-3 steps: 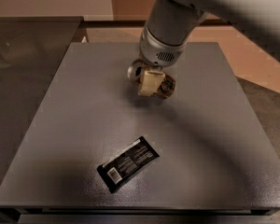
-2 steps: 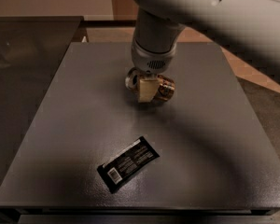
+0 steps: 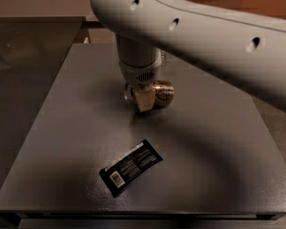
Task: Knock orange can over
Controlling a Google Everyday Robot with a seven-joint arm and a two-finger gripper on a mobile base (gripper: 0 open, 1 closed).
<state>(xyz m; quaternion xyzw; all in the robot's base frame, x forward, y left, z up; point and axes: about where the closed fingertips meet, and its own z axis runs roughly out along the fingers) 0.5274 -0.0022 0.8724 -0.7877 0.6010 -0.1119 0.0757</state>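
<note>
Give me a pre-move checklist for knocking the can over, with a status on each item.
1. Gripper at the can: ok, it hangs right beside it, near the table's middle.
2. Can already on its side: yes, though the gripper covers part of it.
3. Can away from the table edges: ok.
4. Packet out of the way: ok, it lies flat nearer the front edge, apart from the can.

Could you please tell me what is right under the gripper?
The orange can, resting on the table. The gripper covers part of it, so any contact between them is hidden.
</note>
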